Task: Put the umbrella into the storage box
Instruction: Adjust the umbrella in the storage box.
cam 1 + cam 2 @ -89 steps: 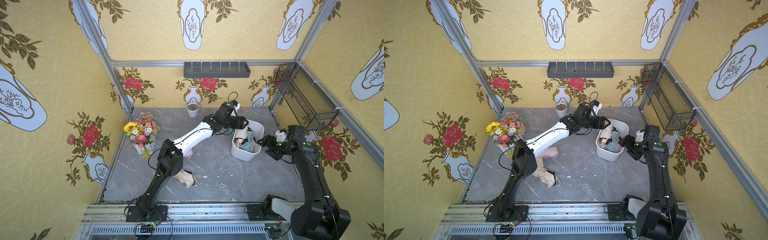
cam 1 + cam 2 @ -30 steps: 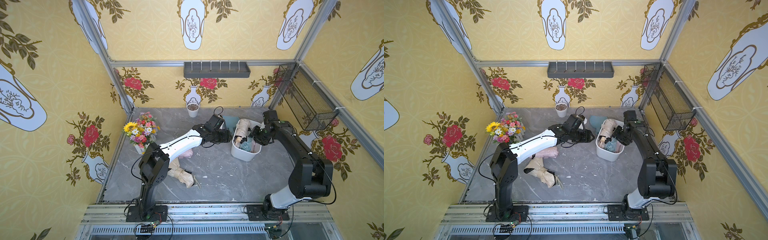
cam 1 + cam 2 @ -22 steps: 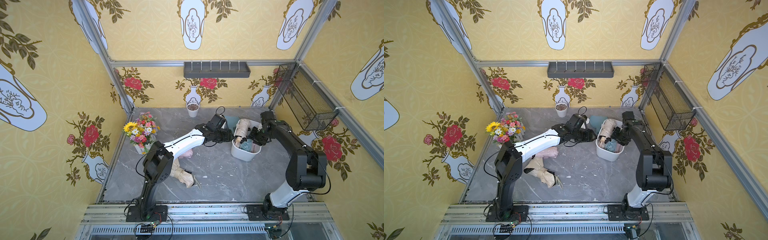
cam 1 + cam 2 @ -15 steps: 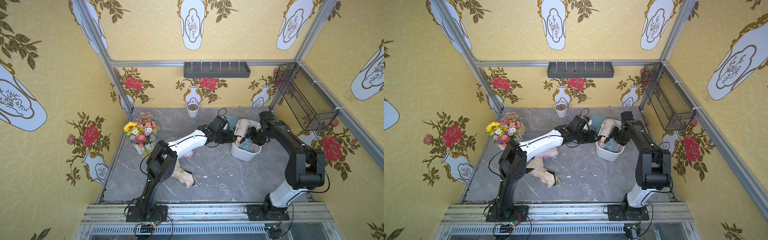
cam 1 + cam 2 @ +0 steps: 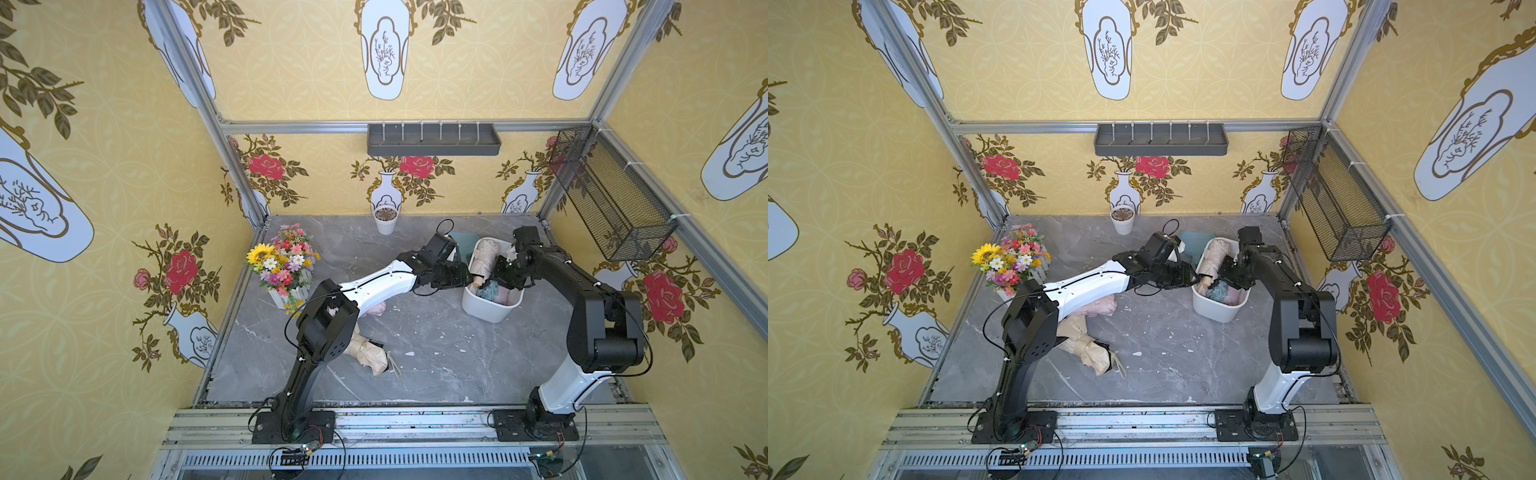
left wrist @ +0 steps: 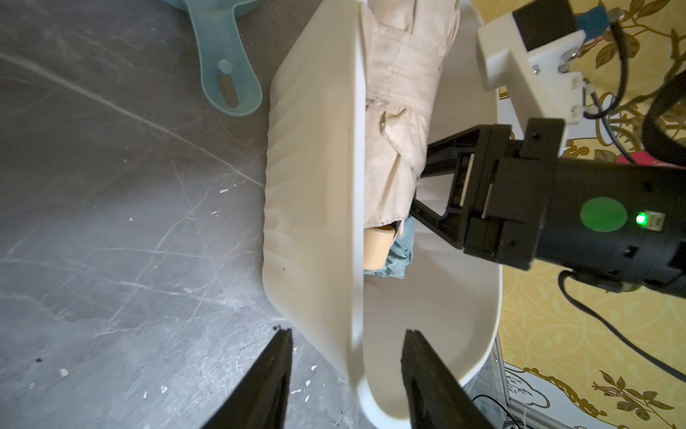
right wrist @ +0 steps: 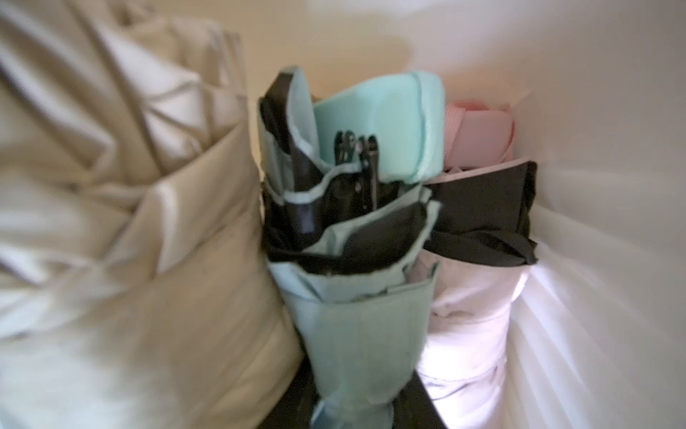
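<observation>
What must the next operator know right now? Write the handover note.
Left gripper: open, fingers astride the storage box rim.
Right gripper: shut inside the box, against the boxed beige umbrella; grip unclear.
Done: teal umbrella and boxed pink umbrella are in there too.
To do: loose pink umbrella and loose beige umbrella lie on the table.

Ribbed plastic storage box [image 6: 312,185]; cloth umbrella [image 6: 401,93] (seemingly matt)

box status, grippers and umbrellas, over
Left gripper open, astride box rim. Right gripper shut on teal umbrella inside box. Beige umbrella pressed against it.
</observation>
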